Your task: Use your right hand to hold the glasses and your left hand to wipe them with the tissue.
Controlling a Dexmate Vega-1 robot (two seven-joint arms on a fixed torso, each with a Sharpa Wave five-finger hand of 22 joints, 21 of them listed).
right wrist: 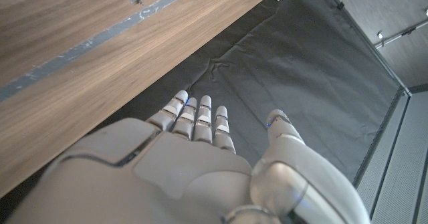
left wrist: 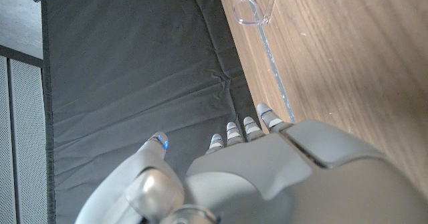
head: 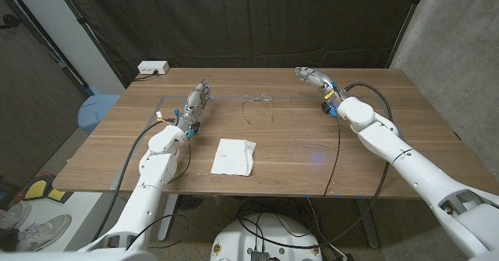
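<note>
The glasses (head: pixel 260 105) sit on the table (head: pixel 399 125) toward its far edge, between the two hands, long axis running left to right across the table; which way the lenses face cannot be told. The tissue (head: pixel 234 156) lies flat nearer the robot, well apart from them. The left hand (head: pixel 198 103) holds nothing, fingers straight and close together. The right hand (head: pixel 312 78) is likewise empty, fingers extended, thumb apart.

white arms (head: pixel 394 148), black cables, silver-grey fingers (right wrist: pixel 200 117).
</note>
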